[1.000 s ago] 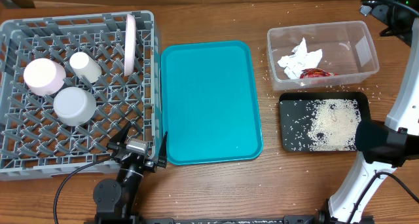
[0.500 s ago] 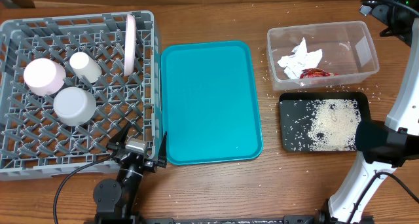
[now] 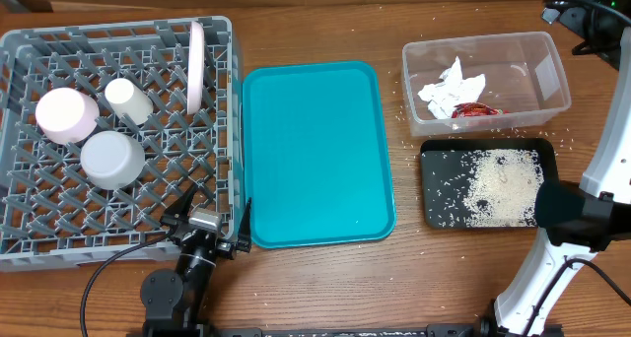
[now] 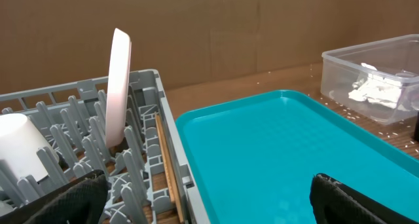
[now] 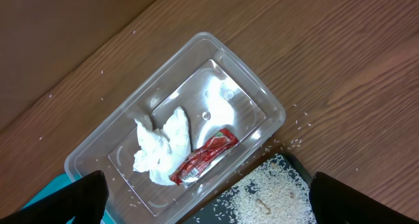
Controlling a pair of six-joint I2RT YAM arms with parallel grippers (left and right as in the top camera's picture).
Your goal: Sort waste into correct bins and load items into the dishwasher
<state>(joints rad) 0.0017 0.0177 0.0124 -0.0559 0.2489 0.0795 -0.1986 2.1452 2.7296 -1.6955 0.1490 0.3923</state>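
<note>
The grey dish rack (image 3: 30, 41) holds an upright white plate (image 3: 196, 66), a pale pink bowl (image 3: 66, 114), a small white cup (image 3: 128, 100) and a white bowl (image 3: 111, 159). The clear tub (image 3: 552, 71) holds the crumpled napkin (image 3: 451, 89) and the red wrapper (image 3: 473, 109). The black tray (image 3: 434, 160) holds rice grains (image 3: 498, 184). My left gripper (image 3: 209, 224) is open and empty over the rack's front right corner; in the left wrist view (image 4: 209, 204) it straddles the rack wall and the teal tray. My right gripper (image 5: 209, 201) is open and empty high above the tub (image 5: 275, 109) and wrapper (image 5: 203, 160).
A teal serving tray (image 3: 317, 152) lies between the rack and the bins. A wooden chopstick (image 4: 167, 165) lies along the rack's right wall beside the plate (image 4: 118, 86). Loose grains are scattered on the wood around the tub. The right arm's base (image 3: 567, 214) stands at the front edge, right of centre.
</note>
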